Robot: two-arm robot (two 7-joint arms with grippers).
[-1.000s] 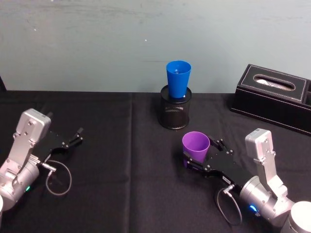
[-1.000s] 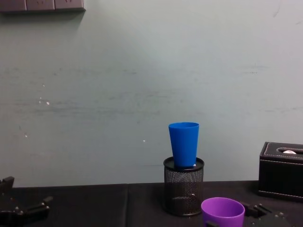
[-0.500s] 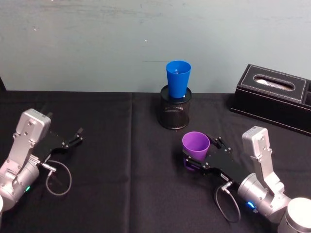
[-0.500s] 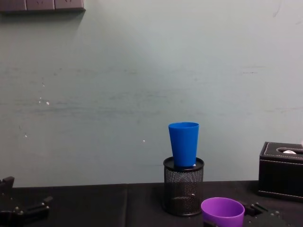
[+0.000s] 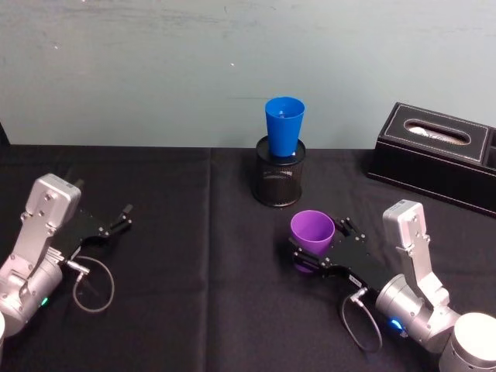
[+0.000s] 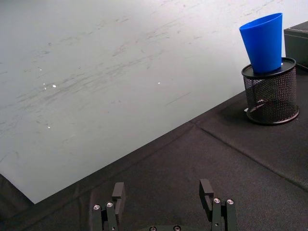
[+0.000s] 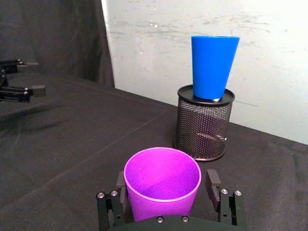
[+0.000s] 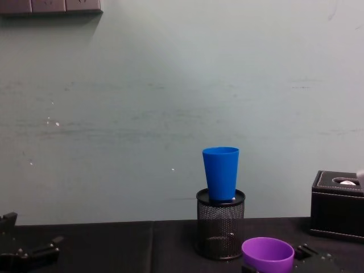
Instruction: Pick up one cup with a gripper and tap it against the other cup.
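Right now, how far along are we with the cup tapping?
Reach looks done: the right claw straddles the purple cup. Not yet made: the grip, with a gap showing beside one finger. Left: close, lift, and tap the blue cup standing on the mesh holder. The left claw sits open, parked at the left of the table.

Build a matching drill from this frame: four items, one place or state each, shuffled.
1. purple cup
2. blue cup
3. left gripper
4. tissue box

a. standing on the mesh holder
b. parked at the left, open
c. far right, at the back
d. between the fingers of the right gripper

Pairs: 1-d, 2-a, 3-b, 4-c
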